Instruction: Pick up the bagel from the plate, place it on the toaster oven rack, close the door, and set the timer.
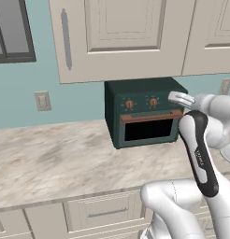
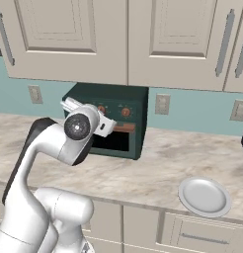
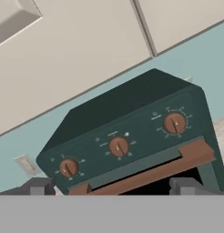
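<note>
The gripper (image 3: 112, 185) is held with its fingers spread wide and nothing between them; in the hand view the two dark fingertips (image 3: 38, 185) are seen well apart, framing the front of the toaster oven (image 3: 132, 136); in the left base view the gripper (image 1: 180, 98) is seen raised just in front of the oven's upper right corner. The door (image 3: 145, 175) is shown shut, its copper-brown handle (image 3: 150, 170) running along the top edge above the black glass. Three copper knobs are set in a row on the panel above the handle; the timer (image 3: 174, 123) is the right-end one, with the middle knob (image 3: 119, 146) and the left knob (image 3: 68, 168) beside it. The oven is placed on the marble counter (image 1: 56, 158) against the teal wall (image 1: 23, 88), under the cream wall cabinets (image 1: 117, 37). In the right base view the plate (image 2: 204, 196) is seen lying bare on the counter, well to the right of the oven and near the front edge. Whether the bagel is behind the dark glass cannot be told.
</note>
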Controlling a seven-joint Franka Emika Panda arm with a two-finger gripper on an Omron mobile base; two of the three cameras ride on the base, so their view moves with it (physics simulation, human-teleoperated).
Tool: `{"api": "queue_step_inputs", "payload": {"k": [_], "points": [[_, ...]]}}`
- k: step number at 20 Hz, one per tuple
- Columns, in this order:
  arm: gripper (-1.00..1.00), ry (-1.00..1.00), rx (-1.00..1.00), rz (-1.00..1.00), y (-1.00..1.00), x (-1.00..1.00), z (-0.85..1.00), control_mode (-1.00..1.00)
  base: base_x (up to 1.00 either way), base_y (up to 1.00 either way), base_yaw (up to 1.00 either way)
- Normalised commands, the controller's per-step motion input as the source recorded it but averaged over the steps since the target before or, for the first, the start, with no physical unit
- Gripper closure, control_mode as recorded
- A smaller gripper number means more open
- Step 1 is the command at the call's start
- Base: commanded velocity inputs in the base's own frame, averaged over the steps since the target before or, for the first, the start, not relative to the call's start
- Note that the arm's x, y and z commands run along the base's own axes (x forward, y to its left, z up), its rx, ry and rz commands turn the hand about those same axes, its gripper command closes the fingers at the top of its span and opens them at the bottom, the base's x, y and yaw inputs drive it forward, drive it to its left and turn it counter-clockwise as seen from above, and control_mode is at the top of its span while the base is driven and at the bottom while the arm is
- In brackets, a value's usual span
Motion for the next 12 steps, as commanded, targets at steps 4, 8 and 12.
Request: {"api": "queue_step_inputs", "payload": {"k": [4,8,12], "points": [[-1.0,0.0,0.01,0.06,-0.2,0.02,0.0,-1.0,0.0,0.0,0.0],[-1.0,0.0,0.02,0.01,-0.13,0.0,0.0,-1.0,0.0,0.0,0.0],[-1.0,0.0,0.0,0.0,-0.03,0.05,0.0,-1.0,0.0,0.0,0.0]]}}
